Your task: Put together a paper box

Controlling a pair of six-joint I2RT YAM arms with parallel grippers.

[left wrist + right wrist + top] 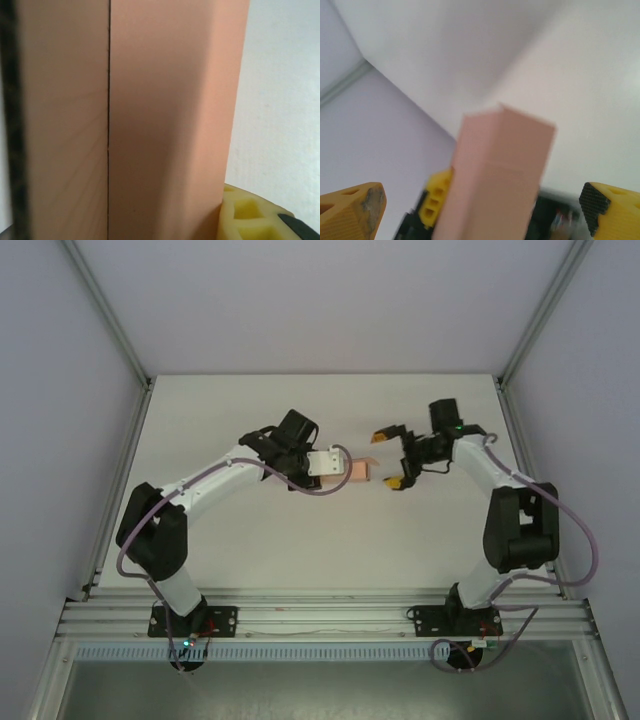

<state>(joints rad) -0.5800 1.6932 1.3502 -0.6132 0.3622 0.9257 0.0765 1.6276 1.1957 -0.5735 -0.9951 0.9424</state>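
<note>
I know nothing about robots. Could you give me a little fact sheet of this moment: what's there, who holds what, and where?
item: paper box, pink, folded into a block rather than lying flat
place: over the middle of the white table, between the two arms
left gripper: closed on the box, holding it
right gripper: wide open, facing the box, not touching it

We're peering into a robotics lab cell: bare white bench (300, 550), pale enclosure walls (60, 390), aluminium frame posts (105, 310), left arm (200, 483) and right arm (505, 495) bolted onto a slotted rail (320, 618).
</note>
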